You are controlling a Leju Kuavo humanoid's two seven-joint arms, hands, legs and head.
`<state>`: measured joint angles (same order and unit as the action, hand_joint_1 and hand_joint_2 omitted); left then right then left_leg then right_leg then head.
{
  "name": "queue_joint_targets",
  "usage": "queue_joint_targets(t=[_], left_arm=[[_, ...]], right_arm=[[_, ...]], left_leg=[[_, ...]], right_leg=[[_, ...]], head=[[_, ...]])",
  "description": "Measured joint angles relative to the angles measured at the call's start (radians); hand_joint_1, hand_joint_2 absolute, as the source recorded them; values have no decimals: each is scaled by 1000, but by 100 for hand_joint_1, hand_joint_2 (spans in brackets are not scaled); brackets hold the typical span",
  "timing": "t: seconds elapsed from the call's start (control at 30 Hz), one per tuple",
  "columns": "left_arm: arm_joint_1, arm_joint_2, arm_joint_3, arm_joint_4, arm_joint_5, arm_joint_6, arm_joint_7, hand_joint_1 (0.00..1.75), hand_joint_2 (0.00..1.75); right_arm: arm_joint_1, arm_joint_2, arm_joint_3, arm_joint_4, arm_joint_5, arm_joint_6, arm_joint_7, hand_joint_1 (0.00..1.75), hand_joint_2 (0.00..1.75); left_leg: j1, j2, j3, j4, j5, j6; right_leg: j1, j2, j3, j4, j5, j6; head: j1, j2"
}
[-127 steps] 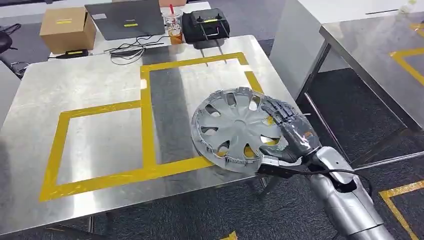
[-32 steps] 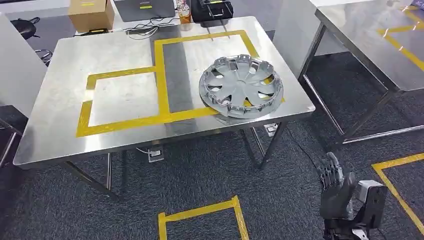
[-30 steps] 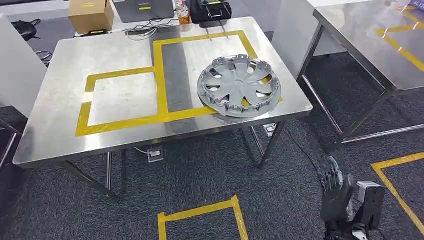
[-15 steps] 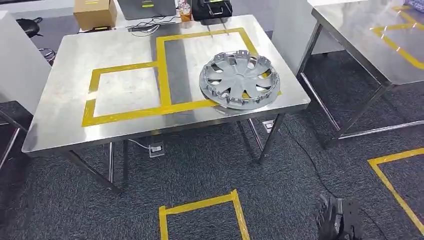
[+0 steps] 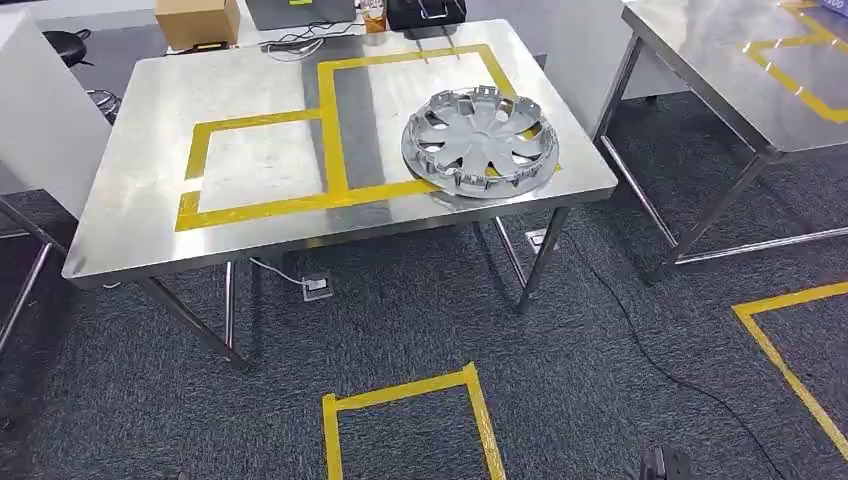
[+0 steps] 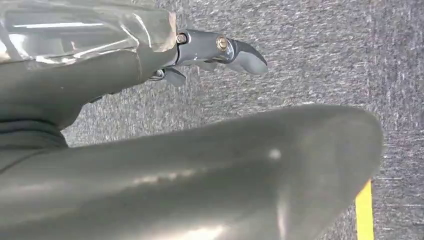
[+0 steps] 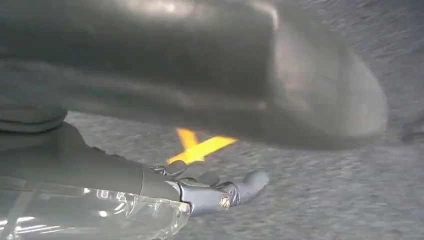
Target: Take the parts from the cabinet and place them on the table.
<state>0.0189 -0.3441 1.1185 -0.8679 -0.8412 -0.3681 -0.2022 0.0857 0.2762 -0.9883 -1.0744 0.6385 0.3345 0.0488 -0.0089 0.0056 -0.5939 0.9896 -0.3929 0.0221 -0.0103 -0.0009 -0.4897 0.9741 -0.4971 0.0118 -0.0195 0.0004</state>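
Note:
A silver wheel cover (image 5: 482,142) lies flat on the steel table (image 5: 140,220), near its right front corner, partly over the yellow tape outline. Nothing touches it. My right hand (image 5: 665,466) just shows at the bottom edge of the head view, low beside my body and far from the table. In the right wrist view that right hand (image 7: 210,192) hangs over grey carpet with its thumb out and holds nothing. My left hand (image 6: 200,50) also hangs over the carpet, thumb stretched out, with nothing in it.
A second steel table (image 5: 720,60) stands to the right across a carpeted gap. A cardboard box (image 5: 197,20), a laptop and a black case sit beyond the table's far edge. A white panel (image 5: 40,110) stands at the left. Yellow tape (image 5: 405,410) and a cable (image 5: 640,330) lie on the floor.
My right hand has let go of the wheel cover and dropped to my side, sinking toward the picture's bottom edge. The camera has backed away from the table; the wheel cover stays put.

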Motion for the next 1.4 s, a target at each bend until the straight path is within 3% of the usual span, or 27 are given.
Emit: queue_joint_targets(t=[0.03,0.07,0.17,0.23,0.27,0.33,0.37,0.47,0.53,0.6,0.67,0.7,0.73,0.77,0.83,0.87,0.9,1.03,1.07,1.1,1.17,1.2,1.23,1.27,1.33,1.37,1.4], left_arm=[[1,3,0,0,3,0,2,0,0],[1,4,0,1,3,0,3,0,0],[1,7,-2,6,6,2,3,0,0],[1,8,-2,12,10,3,3,0,0],[1,10,-2,14,13,3,3,0,0],[1,13,-6,15,15,5,3,0,0],[0,14,-7,15,16,6,3,0,0],[1,15,-11,17,17,5,2,0,0],[3,16,-14,17,18,3,2,0,0],[0,16,-17,17,19,3,2,0,0],[1,16,-17,17,19,3,3,0,0],[1,16,-17,18,19,3,2,0,0],[1,16,-17,19,19,3,2,0,0],[1,16,-17,19,19,3,3,0,0],[0,16,-18,21,19,3,2,0,0],[0,16,-18,22,19,4,3,0,0],[0,16,-19,23,19,7,3,0,0],[0,21,-20,35,23,19,-3,0,0],[2,25,-20,37,23,22,-3,0,0],[3,25,-19,39,23,22,-4,0,0],[3,28,-19,42,23,24,-4,0,0],[2,29,-20,44,23,24,-4,0,0],[2,31,-20,47,23,24,-4,0,0],[2,33,-20,49,23,25,-4,0,0],[1,36,-21,52,23,29,-4,0,0],[0,37,-22,53,23,35,-5,0,0],[-3,38,-24,55,23,38,-6,0,0]], right_arm=[[-4,1,-18,16,13,2,3,0,0],[-8,-1,-35,29,23,3,4,0,0],[-11,-3,-79,60,51,3,13,0,0],[-13,-2,-103,73,68,3,21,0,0],[-13,-1,-112,78,74,3,23,0,0],[-15,2,-129,85,83,4,27,0,0],[-18,3,-136,87,86,5,30,0,0],[-27,5,-149,91,94,11,31,0,0],[-29,7,-161,94,99,17,30,0,0],[-31,7,-171,99,101,24,29,0,0],[-35,6,-175,105,104,27,22,0,0],[-36,6,-178,109,105,27,18,0,0],[-37,5,-181,113,107,27,15,0,0],[-38,5,-182,118,107,27,14,0,0],[-40,4,-183,122,108,27,14,0,0],[-44,3,-183,123,108,27,13,0,0],[-49,2,-184,125,110,27,12,0,0],[-51,0,-190,136,117,27,4,0,0],[-54,2,-192,137,117,27,3,0,0],[-54,1,-193,138,117,27,3,0,0],[-53,2,-195,141,119,27,3,0,0],[-53,2,-197,143,121,27,3,0,0],[-53,2,-198,144,124,28,3,0,0],[-53,3,-199,145,125,28,3,0,0],[-52,5,-205,149,128,29,3,0,0],[-53,5,-207,150,132,30,3,0,0],[-53,5,-207,152,135,32,3,0,0]], left_leg=[[4,-2,-4,6,-3,-5],[5,-4,-15,29,-39,-12],[16,-5,-89,256,-194,-28],[20,-5,-87,315,-217,-32],[21,-5,-52,274,-199,-31],[21,-6,77,84,-131,-26],[20,-9,131,-5,-126,-20],[7,-9,120,-7,-115,-6],[7,-5,105,-16,-93,12],[11,-1,79,-22,-69,28],[8,0,49,-20,-46,35],[6,2,38,-19,-34,36],[3,2,20,-17,-21,36],[3,2,5,-16,-10,35],[3,2,-23,-8,7,30],[2,2,-34,-1,15,26],[-4,2,-44,6,21,20],[3,3,-49,-1,60,-5],[9,-2,-59,11,36,-12],[11,-3,-70,43,-23,-19],[18,-3,-101,192,-159,-34],[20,-3,-111,263,-192,-39],[22,-3,-110,310,-193,-42],[25,-2,-93,320,-168,-44],[30,-3,8,211,-94,-42],[30,-5,77,118,-87,-40],[28,-10,135,24,-133,-36]], right_leg=[[-12,-1,-4,-5,11,-8],[-11,-3,-9,-4,17,-12],[-10,-4,-38,0,39,-19],[-10,-4,-54,5,49,-16],[-10,-4,-63,8,55,-14],[-11,-2,-72,10,64,-7],[-11,-1,-73,10,69,0],[-8,-2,-82,9,87,19],[-7,-2,-86,2,105,34],[-9,-1,-121,69,27,16],[-10,-1,-168,219,-75,2],[-10,-1,-186,294,-107,5],[-11,-1,-183,333,-108,14],[-11,-1,-157,320,-85,27],[-11,-1,-56,184,-30,44],[-11,-1,13,83,-24,41],[-5,-1,66,-10,-50,29],[1,1,40,-13,-29,-2],[-8,-2,31,-15,-16,-11],[-7,-3,19,-15,-5,-22],[-7,-3,-11,-14,21,-24],[-7,-4,-25,-12,32,-23],[-7,-4,-38,-10,43,-20],[-8,-3,-50,-7,54,-18],[-10,-3,-83,3,72,-9],[-11,-2,-94,8,79,-5],[-9,-2,-100,10,86,4]], head=[[1,0],[-1,0],[-8,0],[-8,0],[-8,0],[-8,0],[-8,0],[-8,0],[-6,0],[-3,0],[2,0],[2,0],[2,0],[2,0],[2,0],[2,0],[2,0],[0,0],[4,0],[0,0],[-2,0],[-3,0],[-3,0],[-3,0],[-3,0],[-3,0],[-4,0]])
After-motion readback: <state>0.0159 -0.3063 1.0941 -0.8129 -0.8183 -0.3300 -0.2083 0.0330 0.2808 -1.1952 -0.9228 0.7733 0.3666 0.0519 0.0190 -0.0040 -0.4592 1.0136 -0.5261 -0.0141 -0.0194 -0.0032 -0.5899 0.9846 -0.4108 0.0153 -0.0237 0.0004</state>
